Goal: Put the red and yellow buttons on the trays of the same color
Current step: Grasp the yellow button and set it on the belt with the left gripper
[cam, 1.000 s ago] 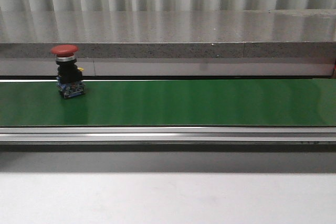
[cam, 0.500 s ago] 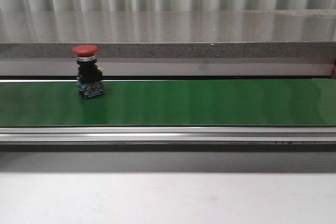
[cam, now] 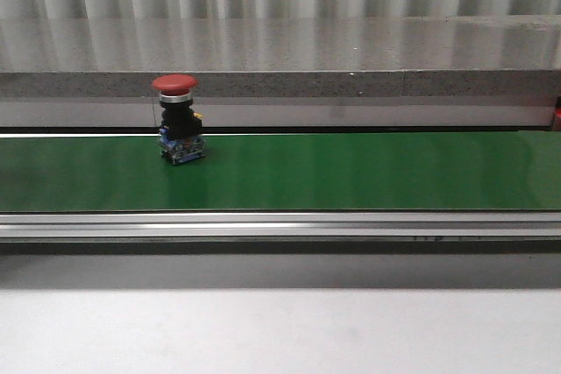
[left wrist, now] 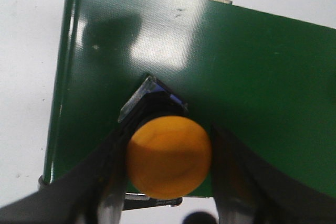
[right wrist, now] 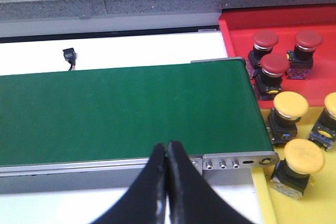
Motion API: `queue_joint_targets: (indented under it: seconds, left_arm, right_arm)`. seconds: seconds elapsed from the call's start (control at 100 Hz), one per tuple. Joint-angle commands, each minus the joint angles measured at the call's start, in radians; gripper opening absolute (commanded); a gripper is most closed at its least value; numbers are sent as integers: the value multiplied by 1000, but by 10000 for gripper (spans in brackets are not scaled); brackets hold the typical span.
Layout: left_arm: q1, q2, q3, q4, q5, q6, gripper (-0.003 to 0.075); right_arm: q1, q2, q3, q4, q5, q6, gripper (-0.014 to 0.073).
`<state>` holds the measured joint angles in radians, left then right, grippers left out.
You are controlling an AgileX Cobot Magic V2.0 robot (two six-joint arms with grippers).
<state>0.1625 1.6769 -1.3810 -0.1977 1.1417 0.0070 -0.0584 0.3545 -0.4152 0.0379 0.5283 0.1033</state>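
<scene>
You are handling a rigid, top-heavy yellow button (cam: 178,118), standing upright near the belt's (cam: 368,172) left end; take it by the black body under its slick cap. Right gripper (right wrist: 167,174) is sitting closed, empty, at the belt's right end, well apart. Left gripper (left wrist: 168,174) is straddling a yellow button (left wrist: 169,157); grip unclear

- My left gripper (left wrist: 168,203) straddles a round-capped yellow push button (left wrist: 169,158): one finger on each side of its cap, the button standing upright between them on the green conveyor belt (left wrist: 252,72), near the belt's end.
- My right gripper (right wrist: 167,182) hovers over the near rail at the belt's other end, fingertips pressed together.
- To its right, past the belt end, three yellow mushroom-cap buttons (right wrist: 297,166) stand on the yellow tray (right wrist: 262,195).
- Behind those, three red mushroom-cap buttons (right wrist: 275,72) stand in the red plastic tray (right wrist: 236,30).
- Farther along the belt, a red-capped push button on a blue base (cam: 180,120) stands upright, well apart from both grippers.
</scene>
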Motion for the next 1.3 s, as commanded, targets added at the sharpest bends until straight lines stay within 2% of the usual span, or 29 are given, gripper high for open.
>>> queue_joint_targets:
  seconds: [0.0, 0.08, 0.2, 0.27, 0.38, 0.53, 0.71, 0.78, 0.85, 1.01, 1.29]
  left_arm:
    - [-7, -41, -22, -25, -26, 5, 214]
    - [-7, -41, -22, -25, -26, 18, 272]
    - [-7, -41, -22, -27, -32, 36, 423]
    - [-7, -41, -22, -27, -36, 37, 481]
    - [-9, -41, -22, -34, -54, 41, 495]
    - [-20, -66, -22, -95, -99, 119, 494]
    - [-81, -130, -22, -106, -162, 206, 489]
    - [-113, -161, -19, -106, -181, 224, 442]
    - [-151, -195, -8, -104, -207, 249, 339]
    - [-242, -264, 36, -104, -228, 254, -20]
    - [-316, -424, 194, -94, -368, 268, -20]
  right_arm:
    - [3, 6, -26, -10, -81, -1, -67]
    - [3, 6, -26, -10, -81, -1, -67]
    - [3, 6, -26, -10, -81, -1, -67]
    - [3, 6, -26, -10, -81, -1, -67]
    - [3, 6, -26, -10, -81, -1, -67]
    - [3, 6, -26, -10, -81, -1, -67]
    - [3, 6, -26, -10, -80, -1, -67]
    - [3, 6, -26, -10, -80, -1, -67]
    - [3, 6, -26, -10, -80, -1, -67]
    - [3, 6, -26, -10, -80, -1, -67]
    - [3, 6, -26, -10, -80, -1, -67]
